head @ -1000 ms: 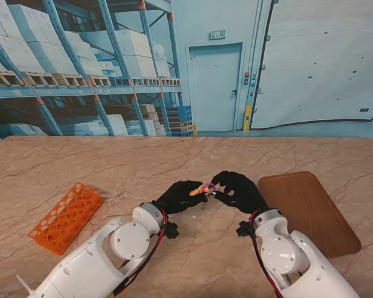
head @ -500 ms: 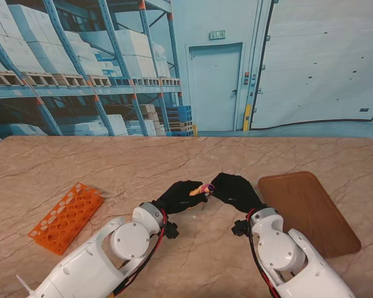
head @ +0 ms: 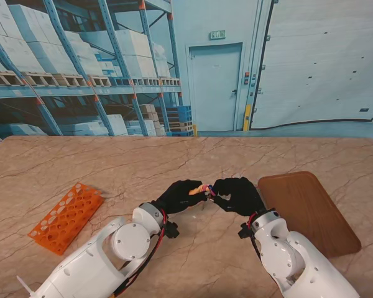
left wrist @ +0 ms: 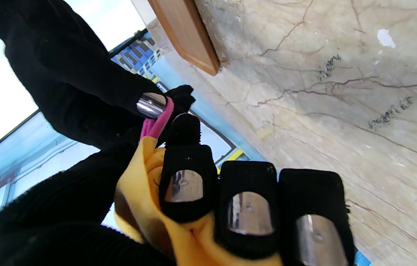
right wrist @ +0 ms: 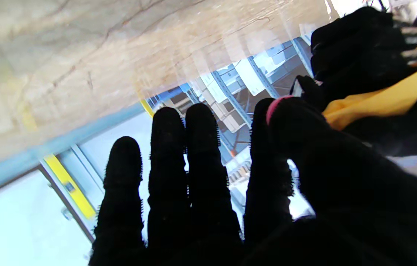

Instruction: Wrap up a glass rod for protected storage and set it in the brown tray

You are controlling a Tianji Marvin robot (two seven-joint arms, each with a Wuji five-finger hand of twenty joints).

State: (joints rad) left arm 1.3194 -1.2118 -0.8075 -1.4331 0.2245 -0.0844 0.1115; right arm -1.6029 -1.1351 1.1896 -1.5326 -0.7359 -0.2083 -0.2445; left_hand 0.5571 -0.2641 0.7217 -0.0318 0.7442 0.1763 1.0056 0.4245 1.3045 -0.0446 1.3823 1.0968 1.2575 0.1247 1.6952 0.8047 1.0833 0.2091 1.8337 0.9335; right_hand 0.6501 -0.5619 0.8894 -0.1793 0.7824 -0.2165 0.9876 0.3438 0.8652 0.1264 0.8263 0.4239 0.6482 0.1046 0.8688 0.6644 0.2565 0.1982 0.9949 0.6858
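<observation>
Yellow cloth (left wrist: 145, 192) is bunched in the left hand (head: 181, 196), whose fingers close around it above mid-table. A pink strip (left wrist: 155, 122) pokes from the bundle; the right hand (head: 237, 194) pinches that strip between thumb and forefinger, other fingers straight. The glass rod is presumably inside the wrap, hidden. At three o'clock from the hands lies the brown tray (head: 311, 211); at nine o'clock, an orange rack (head: 66, 216).
</observation>
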